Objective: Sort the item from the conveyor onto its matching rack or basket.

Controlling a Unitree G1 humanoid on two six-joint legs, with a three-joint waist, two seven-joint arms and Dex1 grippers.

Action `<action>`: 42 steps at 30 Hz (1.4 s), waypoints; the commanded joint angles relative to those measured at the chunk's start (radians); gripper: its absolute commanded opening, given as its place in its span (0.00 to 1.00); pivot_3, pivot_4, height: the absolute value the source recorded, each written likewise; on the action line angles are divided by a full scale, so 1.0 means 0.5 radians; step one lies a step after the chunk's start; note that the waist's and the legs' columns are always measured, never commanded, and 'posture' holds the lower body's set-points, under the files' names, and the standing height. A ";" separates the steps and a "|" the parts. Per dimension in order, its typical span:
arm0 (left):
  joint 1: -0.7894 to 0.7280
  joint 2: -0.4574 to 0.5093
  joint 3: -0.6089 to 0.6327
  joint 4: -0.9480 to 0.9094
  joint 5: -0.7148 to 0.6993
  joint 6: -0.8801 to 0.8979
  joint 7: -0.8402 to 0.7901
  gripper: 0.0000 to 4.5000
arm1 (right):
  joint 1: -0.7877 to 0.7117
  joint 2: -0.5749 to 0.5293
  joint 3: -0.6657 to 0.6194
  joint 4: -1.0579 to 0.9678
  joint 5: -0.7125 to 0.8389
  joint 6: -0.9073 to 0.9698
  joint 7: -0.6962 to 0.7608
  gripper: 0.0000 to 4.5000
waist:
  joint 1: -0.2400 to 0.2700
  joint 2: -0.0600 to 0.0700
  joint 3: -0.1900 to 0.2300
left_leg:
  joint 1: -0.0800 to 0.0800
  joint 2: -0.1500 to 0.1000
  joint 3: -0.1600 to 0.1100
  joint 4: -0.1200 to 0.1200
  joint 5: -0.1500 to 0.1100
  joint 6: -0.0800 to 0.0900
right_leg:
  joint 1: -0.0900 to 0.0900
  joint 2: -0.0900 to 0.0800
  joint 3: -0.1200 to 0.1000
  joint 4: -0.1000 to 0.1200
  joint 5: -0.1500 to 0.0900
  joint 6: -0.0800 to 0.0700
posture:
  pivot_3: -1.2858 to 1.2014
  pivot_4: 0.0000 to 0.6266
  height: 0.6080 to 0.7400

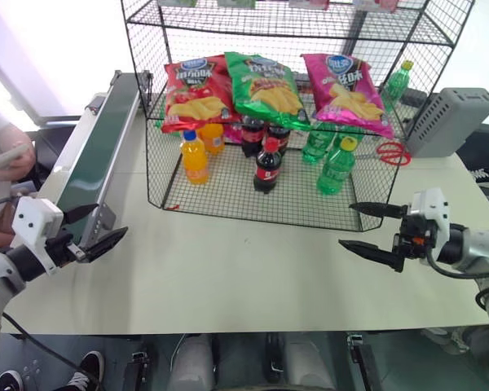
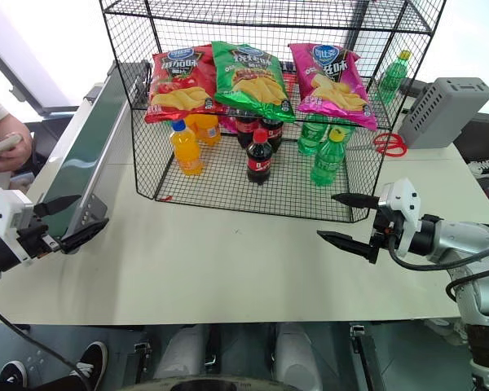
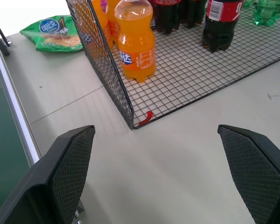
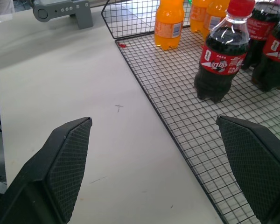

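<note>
The magenta-pink chip bag (image 1: 346,94) lies on the black wire rack's (image 1: 228,208) middle tier, at its right end, beside a green bag and a red bag. Along the table's left side runs the conveyor (image 1: 98,155), and no item lies on the stretch of its dark green belt that I see. My left gripper (image 1: 106,224) hovers open near the conveyor's near end, holding nothing. My right gripper (image 1: 347,226) hangs open and empty over the table, in front of the rack's right corner.
Orange (image 1: 194,158), cola (image 1: 267,165) and green bottles (image 1: 336,167) stand on the rack's bottom tier. A grey box (image 1: 452,120) and a red ring-shaped thing (image 1: 394,152) sit at the right. Another green bag (image 3: 51,32) lies on the table past the rack. A person's hand (image 1: 8,155) is at the left.
</note>
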 commanded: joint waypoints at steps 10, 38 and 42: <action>-0.046 0.033 0.071 -0.005 -0.016 -0.066 -0.044 1.00 | -0.036 -0.013 0.008 0.046 -0.049 -0.083 -0.001 0.99 | -0.001 0.000 0.000 | 0.000 0.000 0.000 0.000 0.000 0.000 | 0.000 0.000 0.000 0.000 0.000 0.000 | 0.52 0.24 1.00; -0.091 -0.002 0.019 -0.022 -0.025 -0.089 -0.075 1.00 | -0.165 -0.002 0.081 0.163 -0.124 -0.185 0.014 0.99 | -0.001 0.000 0.000 | 0.001 0.000 0.001 0.000 0.000 0.000 | 0.000 0.000 0.000 0.001 0.000 0.000 | 0.52 0.24 1.00; -0.076 -0.014 0.013 -0.036 -0.018 -0.100 -0.073 1.00 | -0.192 -0.018 0.089 0.208 -0.129 -0.193 0.032 0.99 | 0.000 0.000 0.000 | 0.001 0.000 0.001 0.000 0.000 0.000 | 0.000 0.000 0.000 0.001 0.000 0.000 | 0.52 0.24 1.00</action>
